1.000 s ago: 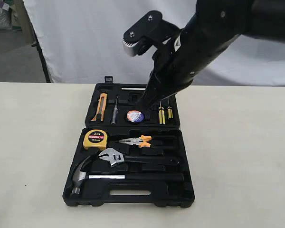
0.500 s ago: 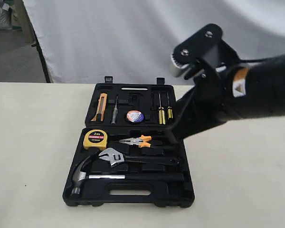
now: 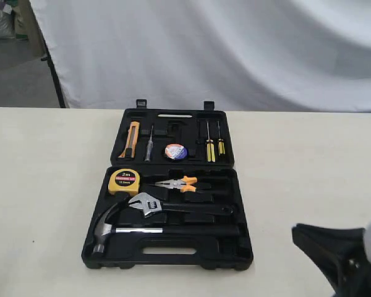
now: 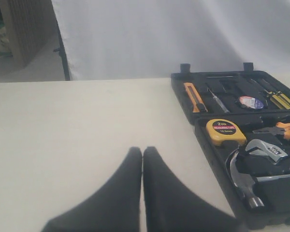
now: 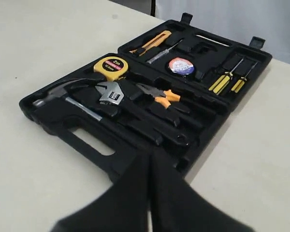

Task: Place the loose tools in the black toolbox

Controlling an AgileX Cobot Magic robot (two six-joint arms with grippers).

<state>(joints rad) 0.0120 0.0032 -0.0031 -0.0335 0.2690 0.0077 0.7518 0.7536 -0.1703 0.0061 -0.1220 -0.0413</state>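
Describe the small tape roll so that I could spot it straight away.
On the pale table lies an open black plastic toolbox. In the half nearer the white curtain, mid-row, sits the small tape roll with a blue, white and red label. It is the only round thing there; its neighbours are slim, straight tools.

Counting now: one black toolbox (image 3: pixel 242 247), and in it one claw hammer (image 3: pixel 105 224), one adjustable wrench (image 3: pixel 149 203), one tape roll (image 3: pixel 175 151), one tape measure (image 3: pixel 125 179), one pair of pliers (image 3: pixel 179 184), two yellow-handled screwdrivers (image 3: pixel 209 151), one orange knife (image 3: pixel 132 139).
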